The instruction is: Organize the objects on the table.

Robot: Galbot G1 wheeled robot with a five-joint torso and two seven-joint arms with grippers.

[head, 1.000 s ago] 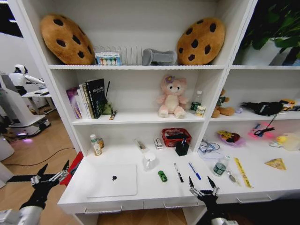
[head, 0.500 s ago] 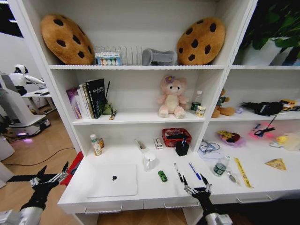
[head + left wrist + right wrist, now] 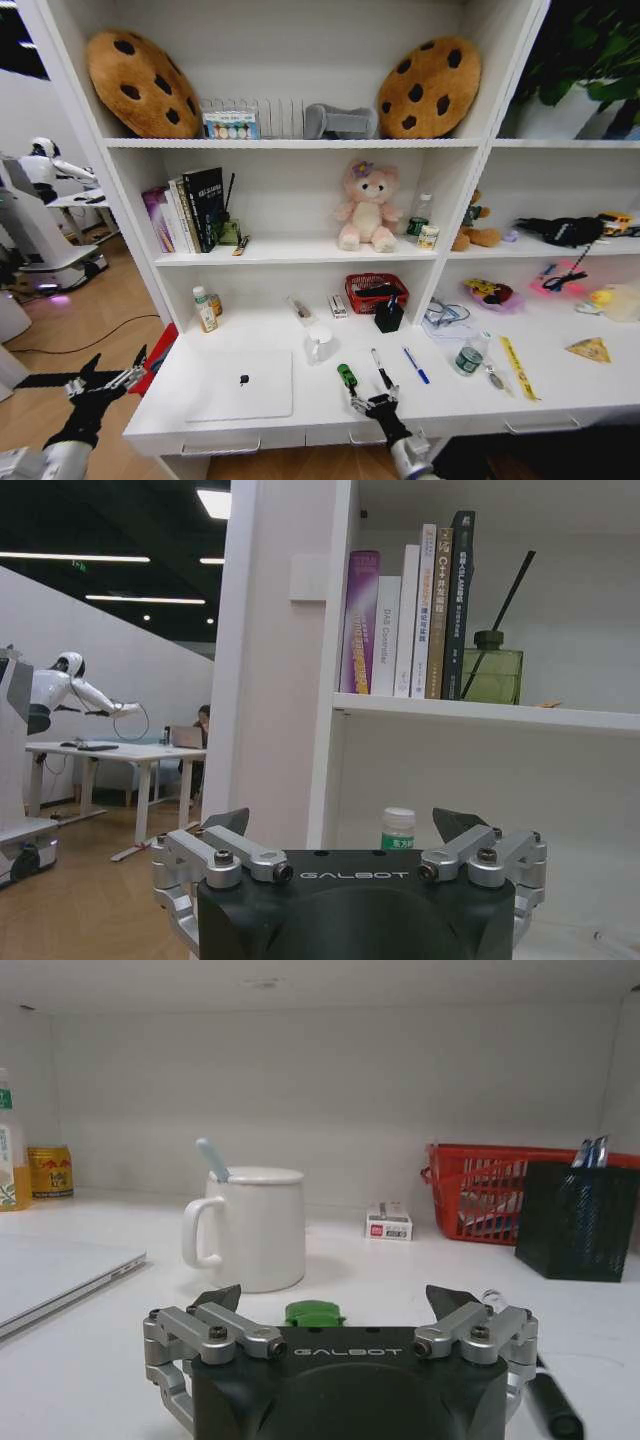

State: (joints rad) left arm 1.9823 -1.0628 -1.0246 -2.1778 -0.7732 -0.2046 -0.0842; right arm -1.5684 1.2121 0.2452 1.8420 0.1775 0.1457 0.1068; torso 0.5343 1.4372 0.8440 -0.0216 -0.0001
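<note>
the tiny dark green item (image 3: 346, 376) lay on the table (image 3: 300, 400) near its front edge, between the silver laptop (image 3: 243, 385) toward the left front corner and the black pen (image 3: 381, 368). it looked light, hard and smooth, apt to skid or roll on the slick top, so a hold across its narrow sides seemed best. the right gripper (image 3: 373, 403) hovered low at the front edge just short of the green item, fingers spread wide with nothing between them; in the right wrist view the item (image 3: 313, 1313) sat centred beyond the open jaws, a white mug (image 3: 251, 1228) behind it. the blue pen (image 3: 416, 365) and the small green-labelled can (image 3: 468, 360) lay further right. the left gripper (image 3: 100, 383) hung off the table's left end, also spread open and empty
</note>
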